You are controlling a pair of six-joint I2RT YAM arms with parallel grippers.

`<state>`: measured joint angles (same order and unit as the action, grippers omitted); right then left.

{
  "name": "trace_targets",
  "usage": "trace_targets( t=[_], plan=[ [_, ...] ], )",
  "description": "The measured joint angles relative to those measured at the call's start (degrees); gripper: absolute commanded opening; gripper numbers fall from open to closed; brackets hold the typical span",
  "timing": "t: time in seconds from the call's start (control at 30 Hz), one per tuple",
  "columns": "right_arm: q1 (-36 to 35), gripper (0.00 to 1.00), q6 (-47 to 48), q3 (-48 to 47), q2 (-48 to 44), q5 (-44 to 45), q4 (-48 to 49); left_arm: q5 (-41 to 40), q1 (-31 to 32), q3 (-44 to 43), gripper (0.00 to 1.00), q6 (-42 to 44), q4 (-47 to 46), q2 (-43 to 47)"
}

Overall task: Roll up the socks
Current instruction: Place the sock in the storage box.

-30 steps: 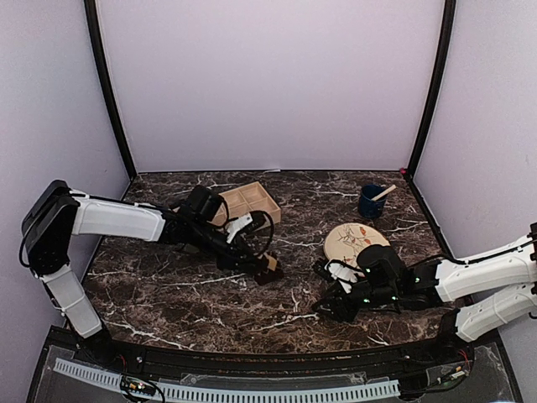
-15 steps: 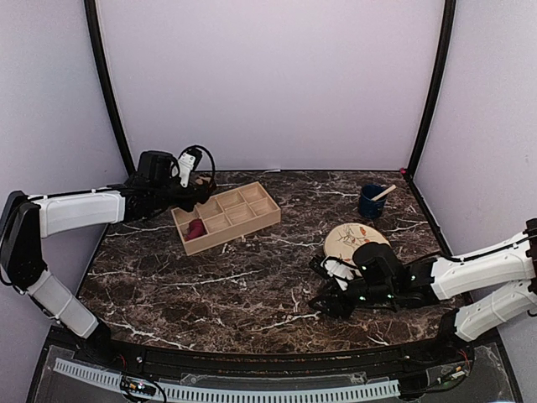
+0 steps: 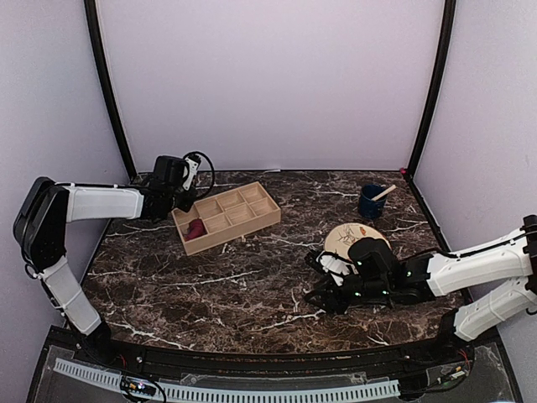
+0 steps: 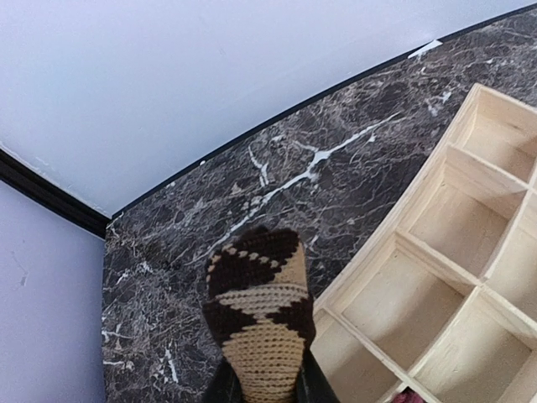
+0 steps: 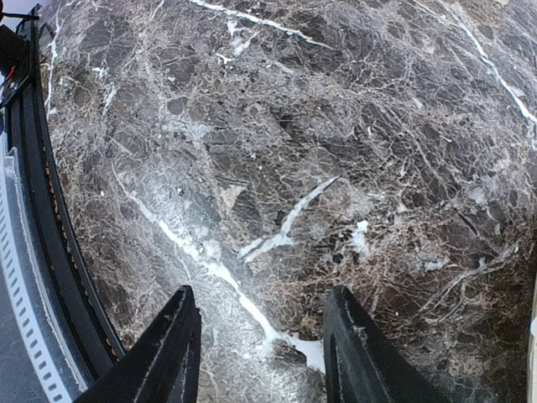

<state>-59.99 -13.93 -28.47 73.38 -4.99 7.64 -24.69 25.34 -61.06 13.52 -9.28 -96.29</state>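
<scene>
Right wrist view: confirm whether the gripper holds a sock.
No, the right gripper stands open over the marble table, nothing between its fingers.

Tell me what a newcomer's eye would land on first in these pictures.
First, the brown-and-tan argyle sock, pinched in the jaws of the left gripper above the far-left corner of the marble table, beside the wooden compartment tray. Next, the maroon sock, lying in a near-left compartment of that tray. The right gripper hangs low over bare marble near the front edge, jaws open and empty.
</scene>
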Motion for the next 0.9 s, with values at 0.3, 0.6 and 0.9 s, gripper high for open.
trace_targets(
  t=[0.3,0.6,0.9],
  plan=[
    [0.0,0.47,0.4,-0.4,1.4,0.1,-0.1,-5.1,0.0,0.1,0.00,2.9,0.2,-2.1],
    [0.0,0.47,0.6,-0.9,1.7,0.1,-0.3,-5.5,0.0,0.5,0.00,4.0,1.2,-4.1],
    [0.0,0.47,0.6,-0.9,1.7,0.1,-0.5,-5.6,0.0,1.2,0.00,4.0,2.9,-6.9]
  ],
)
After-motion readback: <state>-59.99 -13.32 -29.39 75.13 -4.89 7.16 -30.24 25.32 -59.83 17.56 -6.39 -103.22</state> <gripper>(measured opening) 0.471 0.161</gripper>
